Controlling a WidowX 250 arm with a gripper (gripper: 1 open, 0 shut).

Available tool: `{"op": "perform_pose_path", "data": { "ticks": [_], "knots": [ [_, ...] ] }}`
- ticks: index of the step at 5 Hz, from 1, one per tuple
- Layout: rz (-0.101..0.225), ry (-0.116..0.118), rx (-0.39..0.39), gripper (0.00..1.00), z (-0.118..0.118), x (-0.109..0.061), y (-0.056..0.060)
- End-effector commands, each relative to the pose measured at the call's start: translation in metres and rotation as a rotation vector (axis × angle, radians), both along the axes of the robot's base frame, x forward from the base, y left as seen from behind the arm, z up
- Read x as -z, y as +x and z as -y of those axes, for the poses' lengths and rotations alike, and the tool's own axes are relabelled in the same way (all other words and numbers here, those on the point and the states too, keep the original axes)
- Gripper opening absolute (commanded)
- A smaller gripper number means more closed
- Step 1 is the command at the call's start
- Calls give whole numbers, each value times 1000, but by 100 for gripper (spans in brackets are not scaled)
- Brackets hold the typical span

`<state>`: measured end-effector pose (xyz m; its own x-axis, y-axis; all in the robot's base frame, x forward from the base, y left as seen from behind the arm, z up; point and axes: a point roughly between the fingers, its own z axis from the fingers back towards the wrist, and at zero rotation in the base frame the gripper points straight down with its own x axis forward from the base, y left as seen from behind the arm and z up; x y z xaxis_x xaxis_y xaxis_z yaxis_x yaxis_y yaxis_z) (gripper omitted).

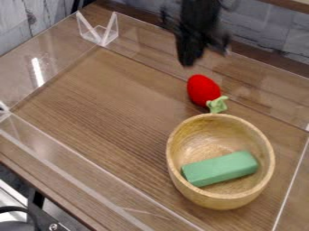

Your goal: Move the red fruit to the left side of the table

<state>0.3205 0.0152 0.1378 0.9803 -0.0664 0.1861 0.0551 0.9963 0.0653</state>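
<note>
Strawberry (204, 88) lies apart, below the raised pincer (193, 43)

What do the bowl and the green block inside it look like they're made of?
The bowl looks like pale wood, perhaps bamboo, smooth: it has a light tan colour and a plain rim. The green block could be painted wood or matte plastic; its even colour without visible grain leaves that open.

Wooden bowl (183, 137) near the right corner; green rectangular block (220, 168) tilted inside; clear angular object (101, 30) standing near the far edge.
</note>
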Motion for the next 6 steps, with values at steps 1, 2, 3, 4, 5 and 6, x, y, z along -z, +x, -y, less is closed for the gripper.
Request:
{"op": "perform_pose_path", "data": {
  "ticks": [1, 2, 3, 4, 5, 6],
  "knots": [
    [70, -10, 68, 0, 10, -20, 1],
    [44, -20, 133, 100, 16, -6, 0],
    [17, -30, 198, 100, 25, 9, 4],
    [-10, -38, 250, 100, 33, 23, 8],
    [-44, -49, 258, 0, 41, 37, 2],
    [-56, -50, 260, 0, 46, 37, -3]
  ]
}}
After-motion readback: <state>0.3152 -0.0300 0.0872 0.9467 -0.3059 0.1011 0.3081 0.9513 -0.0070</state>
